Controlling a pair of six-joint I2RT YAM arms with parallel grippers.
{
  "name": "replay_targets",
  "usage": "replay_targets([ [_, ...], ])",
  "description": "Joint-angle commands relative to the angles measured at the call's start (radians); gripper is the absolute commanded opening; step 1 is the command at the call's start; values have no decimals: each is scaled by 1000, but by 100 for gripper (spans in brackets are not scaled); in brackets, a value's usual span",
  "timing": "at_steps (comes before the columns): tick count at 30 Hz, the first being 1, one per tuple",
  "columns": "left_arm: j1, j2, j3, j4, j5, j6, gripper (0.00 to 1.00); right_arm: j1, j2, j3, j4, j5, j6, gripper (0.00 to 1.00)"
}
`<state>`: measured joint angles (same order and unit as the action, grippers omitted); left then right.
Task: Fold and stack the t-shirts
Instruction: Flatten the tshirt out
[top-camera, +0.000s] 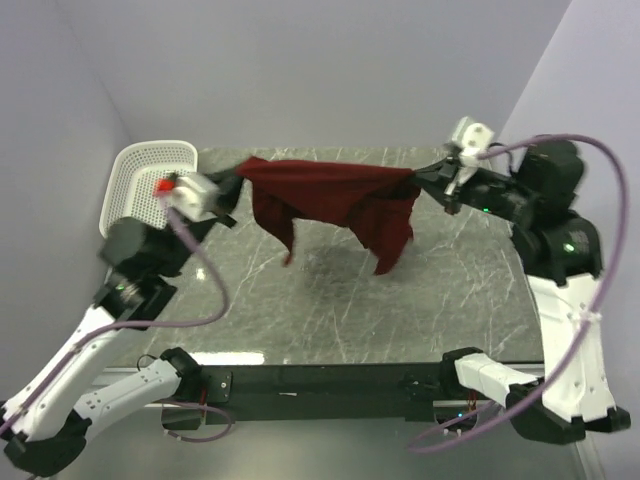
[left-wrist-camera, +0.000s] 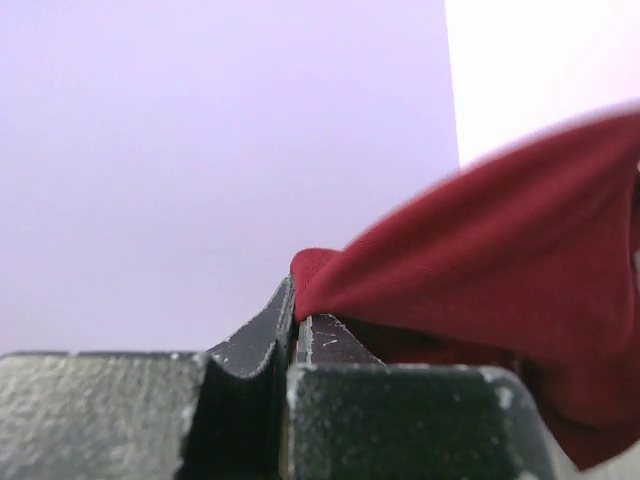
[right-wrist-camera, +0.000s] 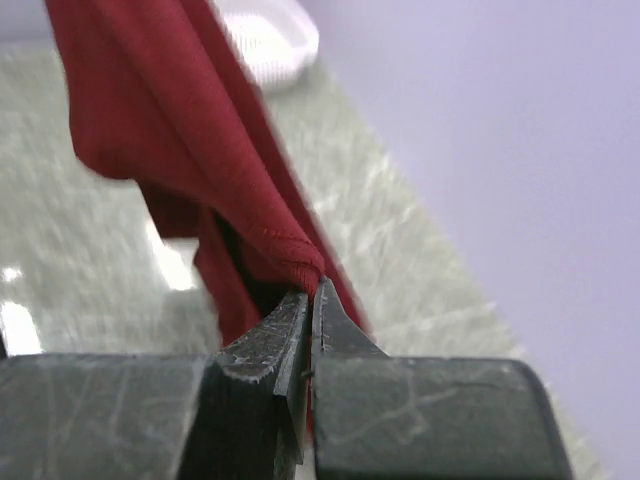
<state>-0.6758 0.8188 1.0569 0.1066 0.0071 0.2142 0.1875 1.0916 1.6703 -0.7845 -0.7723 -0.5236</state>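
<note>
Hardly readable, the bunched t-shirt (top-camera: 330, 195) hangs between left tool (top-camera: 237, 180) and right tool (top-camera: 422, 177).

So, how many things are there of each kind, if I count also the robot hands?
T-shirts: 1, the dark red t-shirt
Baskets: 1, the white basket
Hands: 2, the left hand and the right hand
Total: 4

A dark grey, marble-patterned surface (top-camera: 420, 310) with thin white veins fills the middle of the top view. At its far left corner sits a white perforated plastic basket (top-camera: 150, 175) with rounded corners, its open side seemingly tilted toward the camera and its lower part hidden. Pale lilac walls (top-camera: 330, 70) enclose three sides.
</note>
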Motion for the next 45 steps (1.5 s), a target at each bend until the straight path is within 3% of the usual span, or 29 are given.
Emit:
replay_targets([
  [1, 2, -37, 136, 152, -64, 30, 1, -3, -25, 159, -7, -62, 89, 0],
  [6, 2, 9, 356, 159, 40, 16, 1, -48, -29, 382, 10, -186, 221, 0],
  [10, 2, 92, 459, 139, 94, -24, 1, -103, -58, 341, 80, -309, 333, 0],
  [16, 2, 284, 399, 116, 113, -48, 1, -112, -174, -22, 154, -176, 307, 0],
  [20, 2, 495, 316, 154, 163, -94, 1, -114, -243, -399, 234, -15, 268, 0],
  [23, 2, 670, 255, 241, 194, -116, 1, -131, -242, -623, 304, 133, 241, 0],
  [26, 4, 899, 287, 292, 151, -131, 1, -212, -162, -757, 387, 183, 238, 0],
  [28, 4, 1090, 413, 262, 79, -142, 13, -256, -42, -777, 407, 206, 232, 0],
  [29, 5, 1143, 463, 221, 41, -177, 29, -279, 8, -767, 409, 228, 225, 0],
  [30, 4, 1184, 507, 211, -2, -193, 54, -293, 55, -756, 412, 281, 224, 0],
  [32, 4, 1232, 584, 223, -78, -208, 69, -333, 175, -710, 401, 300, 226, 16],
  [33, 4, 1229, 597, 231, -91, -208, 72, -342, 224, -695, 395, 317, 228, 24],
  [34, 7, 1203, 618, 237, -101, -205, 75, -352, 235, -678, 390, 318, 228, 41],
  [37, 10, 1114, 638, 190, -107, -173, 82, -364, 206, -688, 419, 349, 221, 61],
  [42, 50, 903, 513, 15, -17, -206, 81, -365, 125, -702, 429, 340, 172, 73],
  [43, 71, 819, 430, -46, 17, -214, 81, -367, 105, -708, 406, 288, 93, 73],
  [45, 90, 731, 338, -99, 83, -289, 80, -367, 102, -715, 288, 40, -23, 73],
])
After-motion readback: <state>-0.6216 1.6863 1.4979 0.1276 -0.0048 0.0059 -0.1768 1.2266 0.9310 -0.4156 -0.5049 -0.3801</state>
